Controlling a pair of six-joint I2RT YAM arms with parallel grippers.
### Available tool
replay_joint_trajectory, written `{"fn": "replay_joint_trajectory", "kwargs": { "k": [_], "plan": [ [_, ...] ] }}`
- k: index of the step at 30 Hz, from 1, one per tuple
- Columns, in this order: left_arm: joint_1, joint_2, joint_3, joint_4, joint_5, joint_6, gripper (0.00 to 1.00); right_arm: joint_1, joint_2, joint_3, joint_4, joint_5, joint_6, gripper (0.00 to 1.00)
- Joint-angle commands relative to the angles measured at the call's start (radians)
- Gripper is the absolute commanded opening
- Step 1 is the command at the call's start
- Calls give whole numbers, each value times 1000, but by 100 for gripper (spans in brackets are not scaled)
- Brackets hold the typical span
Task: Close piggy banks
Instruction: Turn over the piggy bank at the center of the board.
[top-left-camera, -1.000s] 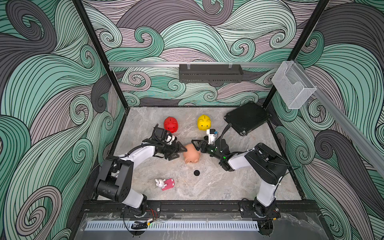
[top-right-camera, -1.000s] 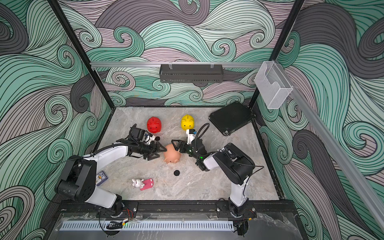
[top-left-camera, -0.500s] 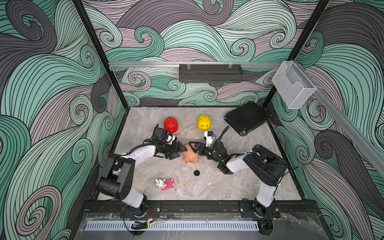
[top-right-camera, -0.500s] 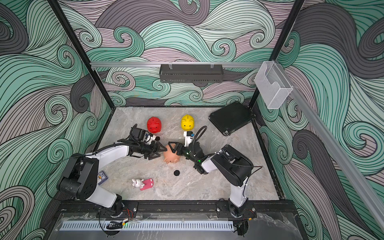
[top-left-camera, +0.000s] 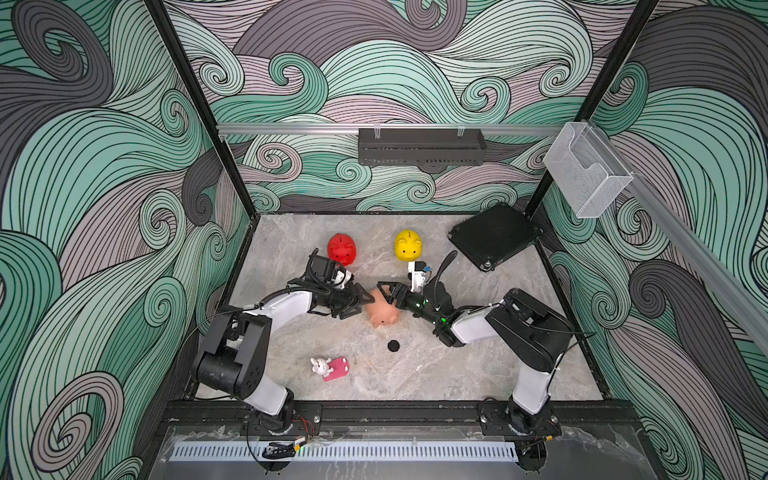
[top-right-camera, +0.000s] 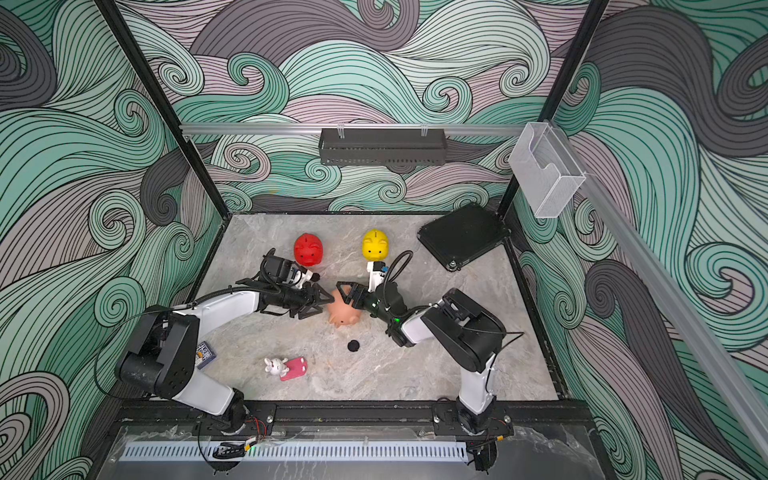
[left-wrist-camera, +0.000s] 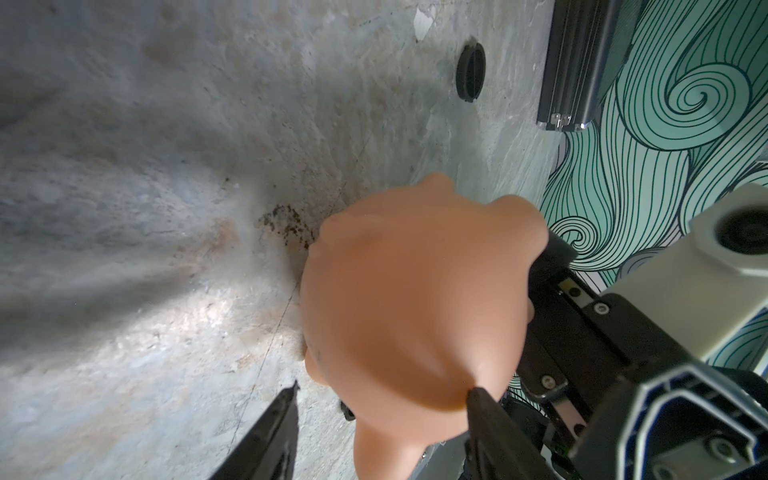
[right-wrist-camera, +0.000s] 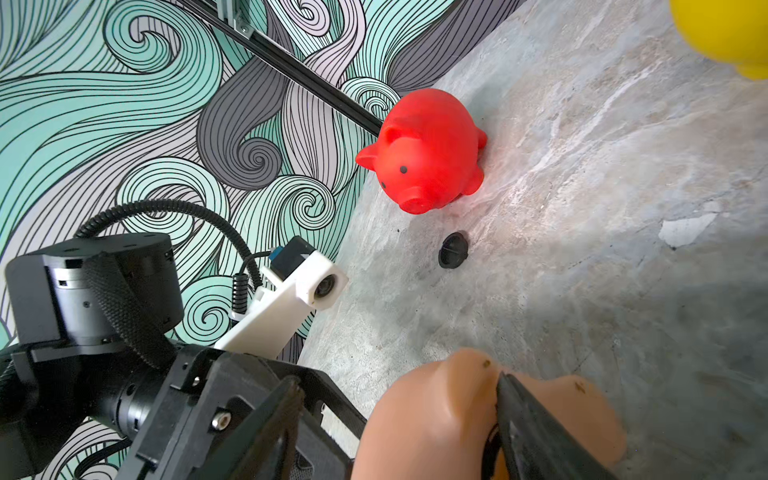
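Peach-pink plastic, hollow-looking: I judge it light, smooth, slippery. Left tool (top-left-camera: 362, 307) spread around rear of peach piggy bank (top-left-camera: 384, 315), one finger touching. It sits mid-frame on worktop (top-left-camera: 457, 374). Right tool (top-left-camera: 388, 296) spread too, one finger against it. Best hold: across round flanks, gentle squeeze.

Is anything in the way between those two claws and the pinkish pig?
Nothing visible does. The peach pig lies directly between the left gripper and right gripper, a finger of each touching it. A black cap lies aside.
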Motion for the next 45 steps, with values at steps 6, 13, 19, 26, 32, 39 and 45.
{"fn": "replay_joint_trajectory", "kwargs": {
  "k": [6, 13, 19, 26, 32, 39, 45],
  "plan": [
    [-12, 48, -10, -12, -35, 2, 59, 22, -91, 68, -179, -28, 10, 73],
    [-13, 60, 1, -14, -38, 5, 59, 28, -106, 96, -266, -28, 19, 73],
    [-13, 66, 11, -14, -42, 3, 59, 30, -118, 113, -334, -38, 10, 72],
    [-12, 77, 10, -6, -47, 2, 60, 37, -146, 138, -444, -37, 1, 72],
    [-11, 81, 9, -2, -48, 3, 60, 43, -151, 147, -483, -28, 2, 72],
    [-11, 79, 6, -15, -50, 20, 60, 55, -150, 175, -536, -20, -3, 72],
    [-4, 77, 13, -41, -59, 45, 60, 69, -149, 203, -594, 10, -3, 72]
  ]
}}
